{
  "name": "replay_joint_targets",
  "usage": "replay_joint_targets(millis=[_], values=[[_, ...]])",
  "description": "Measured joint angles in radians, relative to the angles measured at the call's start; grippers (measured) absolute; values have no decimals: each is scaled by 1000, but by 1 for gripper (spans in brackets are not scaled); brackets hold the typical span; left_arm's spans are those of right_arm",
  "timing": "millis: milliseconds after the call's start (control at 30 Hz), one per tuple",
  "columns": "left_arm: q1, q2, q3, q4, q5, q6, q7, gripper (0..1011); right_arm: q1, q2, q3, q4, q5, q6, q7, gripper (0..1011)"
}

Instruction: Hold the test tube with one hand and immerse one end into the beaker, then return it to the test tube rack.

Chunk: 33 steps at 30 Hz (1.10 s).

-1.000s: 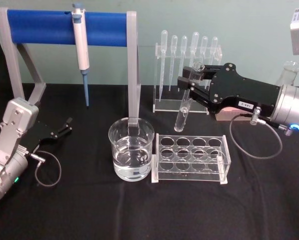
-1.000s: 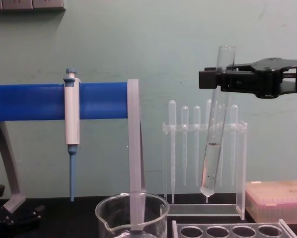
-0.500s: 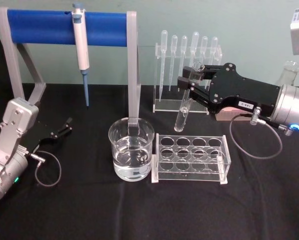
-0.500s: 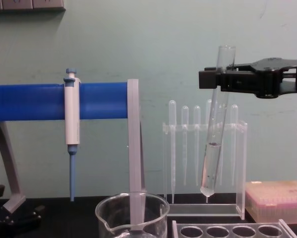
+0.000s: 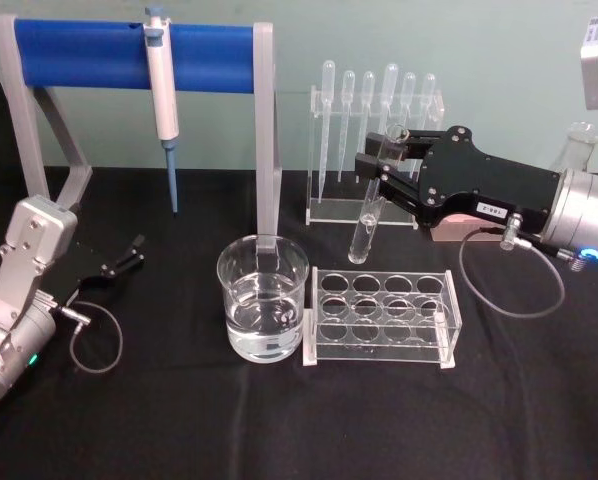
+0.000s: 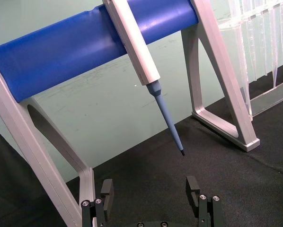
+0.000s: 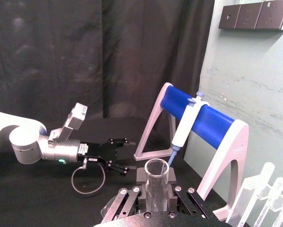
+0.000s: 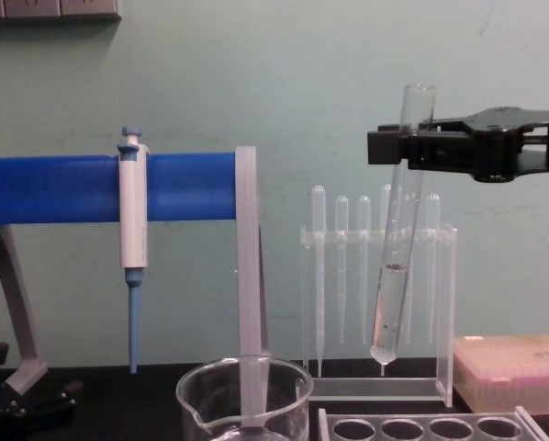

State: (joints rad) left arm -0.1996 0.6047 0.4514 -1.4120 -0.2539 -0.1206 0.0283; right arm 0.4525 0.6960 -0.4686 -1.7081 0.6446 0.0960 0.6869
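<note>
One test tube [image 5: 366, 222] clamped in right end effector [image 5: 383, 160]; left end effector [image 5: 131, 252] gapes

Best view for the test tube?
Chest view: the test tube shows full length, side-on, slightly tilted, clamped near the rim by the right end effector. Head view foreshortens it; right wrist view looks down its open rim.

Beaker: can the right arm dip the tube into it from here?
Probably yes. The right end effector holds the tube raised off the table, and nothing stands between it and the open beaker.
</note>
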Motion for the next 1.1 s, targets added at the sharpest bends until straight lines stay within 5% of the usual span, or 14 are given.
replay_joint_targets(millis=[933,1100], values=[[0,0,0,0,0,0,0,1000,0,0,0,0,0,0,0,238],[0,0,0,0,0,0,0,1000,33,2,-8,-1,1,-4,10,238]])
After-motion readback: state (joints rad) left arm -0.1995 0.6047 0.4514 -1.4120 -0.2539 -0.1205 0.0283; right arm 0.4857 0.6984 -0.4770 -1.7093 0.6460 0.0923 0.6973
